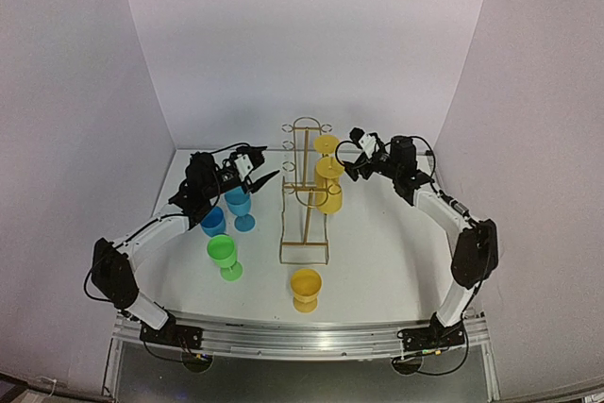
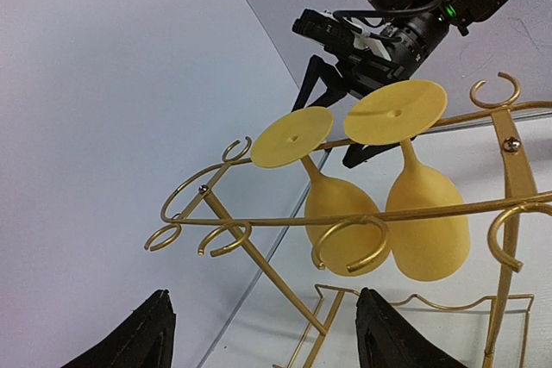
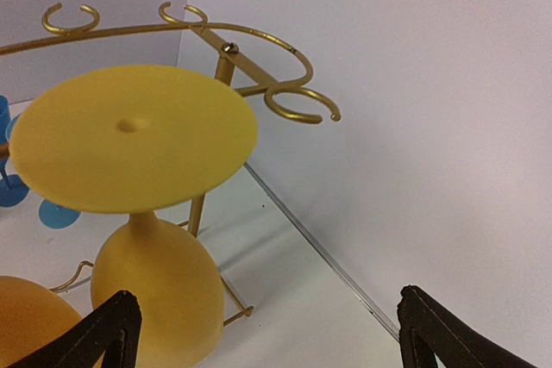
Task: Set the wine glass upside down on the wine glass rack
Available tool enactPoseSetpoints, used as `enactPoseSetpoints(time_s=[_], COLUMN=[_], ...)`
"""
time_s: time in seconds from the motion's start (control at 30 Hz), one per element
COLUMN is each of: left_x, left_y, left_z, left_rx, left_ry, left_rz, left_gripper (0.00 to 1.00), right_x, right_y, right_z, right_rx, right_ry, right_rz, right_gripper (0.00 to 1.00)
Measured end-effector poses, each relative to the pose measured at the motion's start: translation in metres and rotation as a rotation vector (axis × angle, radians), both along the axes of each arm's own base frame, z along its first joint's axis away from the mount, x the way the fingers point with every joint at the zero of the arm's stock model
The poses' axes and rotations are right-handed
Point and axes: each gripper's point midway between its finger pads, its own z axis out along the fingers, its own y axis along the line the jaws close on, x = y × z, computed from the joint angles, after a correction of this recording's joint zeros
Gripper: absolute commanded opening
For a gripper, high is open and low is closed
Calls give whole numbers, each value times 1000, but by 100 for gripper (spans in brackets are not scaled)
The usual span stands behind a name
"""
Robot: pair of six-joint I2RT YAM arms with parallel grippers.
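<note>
The gold wire wine glass rack [image 1: 304, 197] stands mid-table. Two yellow wine glasses hang upside down on its right side, one behind [image 1: 327, 146] the other [image 1: 330, 193]. My right gripper [image 1: 353, 167] is open just right of them. In the right wrist view [image 3: 267, 346] it holds nothing, and the near glass [image 3: 129, 140] hangs by its left finger. My left gripper [image 1: 266, 179] is open and empty left of the rack. In the left wrist view [image 2: 263, 342] it faces the rack loops [image 2: 345, 243] and both hung glasses [image 2: 427, 221].
A third yellow glass [image 1: 306, 288] stands upright in front of the rack. A green glass [image 1: 224, 257] and two blue glasses [image 1: 240, 205] [image 1: 213, 221] stand at the left, below my left arm. White walls close in the back and sides.
</note>
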Motion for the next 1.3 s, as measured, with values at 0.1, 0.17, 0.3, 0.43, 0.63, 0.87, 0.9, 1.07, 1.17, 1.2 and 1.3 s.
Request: enactPoseSetpoints(time_s=[0.1, 0.17, 0.3, 0.43, 0.63, 0.87, 0.9, 1.07, 1.17, 1.2, 1.3], left_x=[-11, -21, -42, -58, -76, -89, -90, -93, -95, -96, -96], left_y=[6, 11, 21, 31, 43, 53, 54, 57, 59, 60, 60], left_z=[7, 12, 27, 43, 33, 2, -1, -6, -10, -12, -16], left_rx=[-12, -26, -72, -132, -178, -200, -202, -211, -214, -214, -211], left_ry=[-1, 7, 43, 95, 217, 360, 371, 389, 399, 403, 412], left_rz=[-3, -9, -31, -35, -30, -10, -7, 3, 8, 9, 10], left_gripper=[70, 70, 70, 70, 71, 71, 71, 71, 72, 72, 72], right_x=[-4, -7, -14, -24, -57, -131, -143, -212, -257, -273, -316], right_y=[-5, -9, -18, -33, -74, -113, -112, -77, -56, -46, -15], right_z=[14, 23, 43, 67, 101, 95, 86, 27, -3, -12, -32], right_rx=[16, 30, 68, 130, 288, 424, 411, 220, 75, 22, -129], right_ry=[-14, -21, -28, 8, 211, 540, 591, 849, 948, 970, 1005], right_rz=[-26, -45, -86, -165, -379, -634, -662, -700, -669, -640, -535], right_gripper=[98, 98, 98, 98, 89, 85, 85, 80, 79, 79, 80])
